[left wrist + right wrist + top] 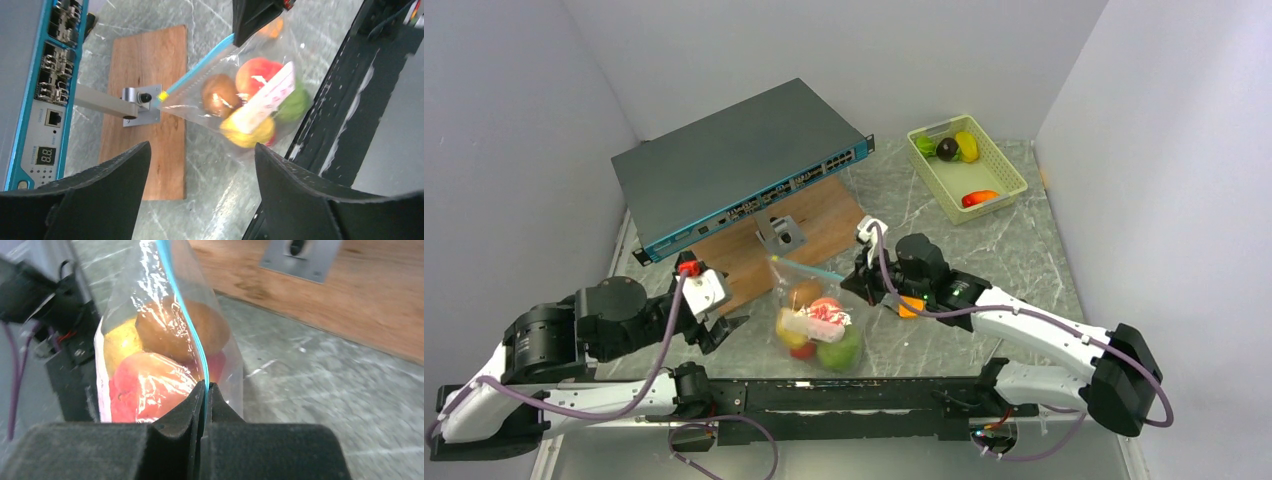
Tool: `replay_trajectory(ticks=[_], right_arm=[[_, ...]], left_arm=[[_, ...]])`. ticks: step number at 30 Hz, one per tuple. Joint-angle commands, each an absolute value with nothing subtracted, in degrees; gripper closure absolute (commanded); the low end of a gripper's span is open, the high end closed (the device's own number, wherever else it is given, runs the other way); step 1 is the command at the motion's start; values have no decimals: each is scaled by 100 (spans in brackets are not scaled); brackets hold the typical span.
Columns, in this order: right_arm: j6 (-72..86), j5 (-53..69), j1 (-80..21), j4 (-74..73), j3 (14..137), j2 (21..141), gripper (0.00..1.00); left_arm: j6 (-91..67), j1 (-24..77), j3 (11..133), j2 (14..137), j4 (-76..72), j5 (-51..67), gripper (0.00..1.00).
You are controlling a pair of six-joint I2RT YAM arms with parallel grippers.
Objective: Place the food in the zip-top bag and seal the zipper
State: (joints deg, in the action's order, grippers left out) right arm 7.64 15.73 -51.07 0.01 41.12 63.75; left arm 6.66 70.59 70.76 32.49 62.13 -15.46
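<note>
The clear zip-top bag (819, 328) hangs from my right gripper between the arms. It holds several foods: a red apple (145, 385), a yellow lemon (117, 342), a brown fruit (185, 330) and a green piece (295, 105). Its white label (267, 95) faces up. The teal zipper (809, 268) runs from the metal bracket (781, 235) to my right gripper (864, 280). In the right wrist view that gripper (205, 387) is shut on the zipper (182, 305). My left gripper (724, 325) is open and empty, left of the bag, and the bag (240, 95) hangs beyond its tips (200, 170).
A wooden board (824, 215) carries the bracket. A grey network switch (734, 165) lies behind it. A pale green basket (999, 165) at the back right holds several more toy foods. An orange fruit (909, 307) lies under the right arm. A black rail (864, 395) runs along the near edge.
</note>
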Motion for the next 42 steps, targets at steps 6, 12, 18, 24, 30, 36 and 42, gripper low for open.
replay_trajectory(ticks=[6, 12, 18, 24, 30, 36, 42], right_arm=[[1887, -692, -4164, -562, 4018, 5953, 100], [2234, -1203, -3849, -1020, 3885, 5770, 100], [2778, -750, -3846, -1740, 3956, 5628, 100], [3688, 525, -3949, -2615, 3647, 5126, 100], [4762, 1149, -4165, -2862, 2875, 4285, 100], [4944, 1143, -4190, -2765, 2680, 3779, 82], [4728, -127, -4189, -3212, 3286, 3463, 33]], left_arm=[[-487, 7066, 7277, 3641, 5320, -1645, 8], [-836, 7066, 7203, 3803, 5071, -1559, 7], [-1013, 7066, 7000, 3849, 4870, -1417, 7], [-1195, 7066, 6907, 3918, 4860, -1511, 7], [-1547, 7066, 7022, 4033, 4571, -1668, 6], [-2274, 7066, 7481, 4185, 4481, -1995, 0], [-2649, 7066, 7686, 3942, 4295, -2551, 0]])
